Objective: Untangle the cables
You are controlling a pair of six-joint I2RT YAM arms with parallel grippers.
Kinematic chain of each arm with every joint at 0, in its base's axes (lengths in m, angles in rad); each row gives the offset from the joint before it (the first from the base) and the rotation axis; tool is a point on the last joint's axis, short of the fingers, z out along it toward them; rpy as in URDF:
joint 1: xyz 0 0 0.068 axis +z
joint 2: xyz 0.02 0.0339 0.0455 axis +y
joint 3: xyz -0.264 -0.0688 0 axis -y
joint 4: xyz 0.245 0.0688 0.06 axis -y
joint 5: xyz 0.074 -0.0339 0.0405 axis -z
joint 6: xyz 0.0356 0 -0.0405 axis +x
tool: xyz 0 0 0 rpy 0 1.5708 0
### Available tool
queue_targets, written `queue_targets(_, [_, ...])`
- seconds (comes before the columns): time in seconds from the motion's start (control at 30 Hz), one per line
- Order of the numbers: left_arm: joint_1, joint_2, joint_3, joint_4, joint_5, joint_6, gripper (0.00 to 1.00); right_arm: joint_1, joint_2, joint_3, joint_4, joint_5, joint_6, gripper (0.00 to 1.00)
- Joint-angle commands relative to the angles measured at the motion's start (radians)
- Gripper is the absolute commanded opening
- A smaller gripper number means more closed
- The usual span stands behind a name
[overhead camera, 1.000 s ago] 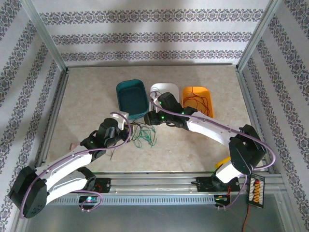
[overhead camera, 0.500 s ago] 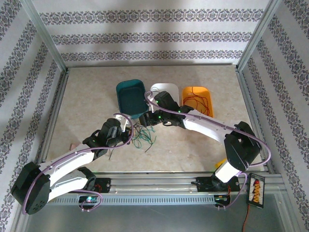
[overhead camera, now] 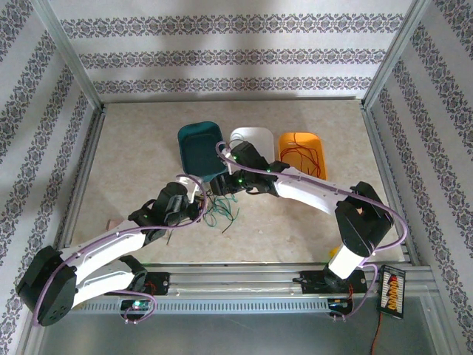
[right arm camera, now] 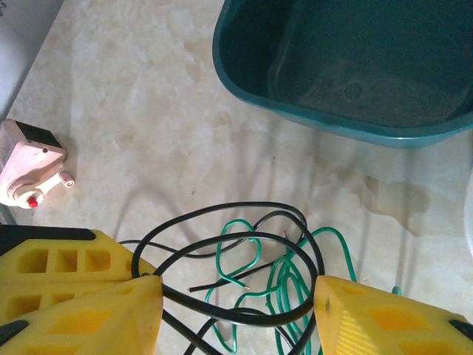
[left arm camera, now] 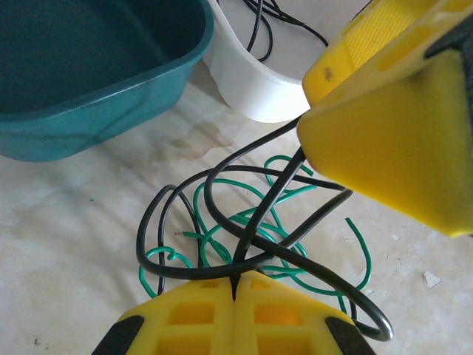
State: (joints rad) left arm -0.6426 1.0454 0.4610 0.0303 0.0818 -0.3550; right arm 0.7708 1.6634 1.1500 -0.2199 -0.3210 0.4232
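The cables (overhead camera: 220,208) lie as a tangle of black and green wires on the table in front of the teal tray. My left gripper (left arm camera: 235,285) is shut on a black cable (left arm camera: 222,214), pinched between its yellow fingers at the tangle's near edge. The green cables (left arm camera: 244,229) lie under the black loops. My right gripper (right arm camera: 236,303) is open and hangs over the tangle, with black loops (right arm camera: 222,211) and green wire (right arm camera: 284,274) spanning the gap between its fingers. In the top view the left gripper (overhead camera: 194,191) and right gripper (overhead camera: 219,185) are almost touching.
A teal tray (overhead camera: 201,150) stands just behind the tangle. Beside it is a white tray (left arm camera: 259,81) holding black cables (left arm camera: 259,22). To the right, an orange tray (overhead camera: 321,168) holds red cables (overhead camera: 299,157). A small pink object (right arm camera: 29,163) lies at the table's left.
My right gripper has slid left over the tangle, close to the left gripper, and its jaws have spread wider. The left gripper has stayed shut and edged slightly forward.
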Motion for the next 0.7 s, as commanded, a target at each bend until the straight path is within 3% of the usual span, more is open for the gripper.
queue_targets(0.0, [-0.029, 0.014, 0.027, 0.005, -0.063, 0.024, 0.00, 0.019, 0.004, -0.001, -0.033, 0.033, 0.020, 0.56])
queue_targets(0.23, [-0.076, 0.031, 0.025, 0.050, -0.160, 0.034, 0.00, 0.008, -0.022, -0.004, -0.091, 0.096, 0.039, 0.57])
queue_targets(0.67, [-0.107, 0.058, 0.031, 0.079, -0.136, 0.036, 0.00, -0.004, 0.023, 0.024, -0.063, -0.010, 0.032, 0.55])
